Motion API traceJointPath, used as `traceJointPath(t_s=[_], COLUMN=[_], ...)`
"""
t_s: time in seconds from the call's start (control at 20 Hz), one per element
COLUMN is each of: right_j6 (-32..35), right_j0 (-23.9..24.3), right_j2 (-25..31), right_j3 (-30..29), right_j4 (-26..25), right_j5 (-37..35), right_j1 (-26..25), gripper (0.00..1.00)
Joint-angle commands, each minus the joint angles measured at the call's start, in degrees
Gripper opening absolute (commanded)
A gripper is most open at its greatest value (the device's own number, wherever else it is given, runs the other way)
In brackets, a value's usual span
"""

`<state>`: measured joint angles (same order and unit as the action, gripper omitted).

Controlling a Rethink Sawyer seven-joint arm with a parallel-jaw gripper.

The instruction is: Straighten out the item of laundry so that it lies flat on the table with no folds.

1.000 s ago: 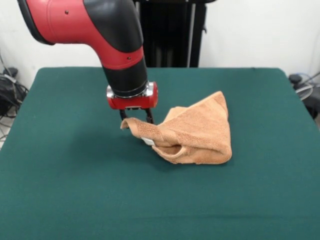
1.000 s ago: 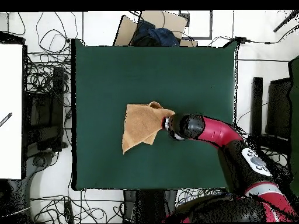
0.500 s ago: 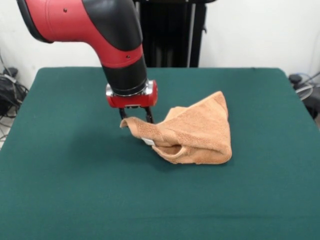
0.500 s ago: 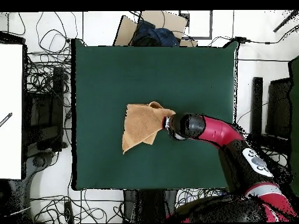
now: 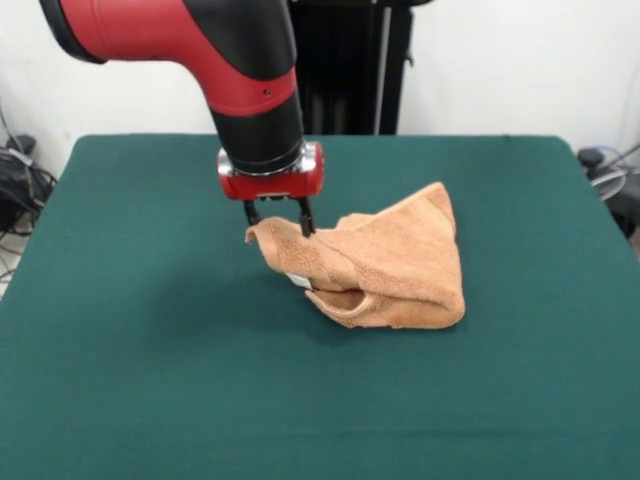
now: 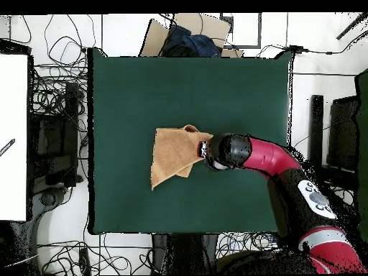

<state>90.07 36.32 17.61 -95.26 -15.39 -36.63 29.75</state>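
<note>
You had the gripper point(image 5: 277, 221) at one corner of the towel point(image 5: 400, 265), fingers spread wide apart. Over the last sec that corner rose: earlier it hung lower and a bit further toward the front view's left edge; at this moment it sat higher, w/ the arm point(image 5: 240, 70) shifted slightly toward the table's middle. So the lift had begun, but only just. Most of the towel lay bunched on the table point(image 5: 150, 380), and the rest of it hadn't shifted at all.

Towel was roughly mid-table, peach heap folded over itself, a rolled fold at its front edge and a small white label point(image 5: 297, 281) showing under the raised corner. Overhead it read as a rough triangle point(image 6: 172, 154), not a square, so at least one fold was left to open. Task, as I judged it, was early.

Room: plenty. Green top was bare on every side of the towel, all four table edges well apart from it. Overhead, gripper point(image 6: 204, 151) was at the towel's side nearest the arm, w/ the widest bare stretch toward the table edge under the arm. You'd probably want the corner carried higher, then drawn out across open felt so the fold peels off.
</note>
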Motion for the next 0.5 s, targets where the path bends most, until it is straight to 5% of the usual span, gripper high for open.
traceJointPath(t_s=[0.05,0.5], right_j6=[2.25,0.70], right_j0=[-1.37,-0.79], right_j2=[4.42,5.12], right_j3=[3.27,4.22], right_j4=[3.17,4.27], right_j5=[-4.91,-5.11], right_j1=[0.73,-0.45], gripper=[1.00,1.00])
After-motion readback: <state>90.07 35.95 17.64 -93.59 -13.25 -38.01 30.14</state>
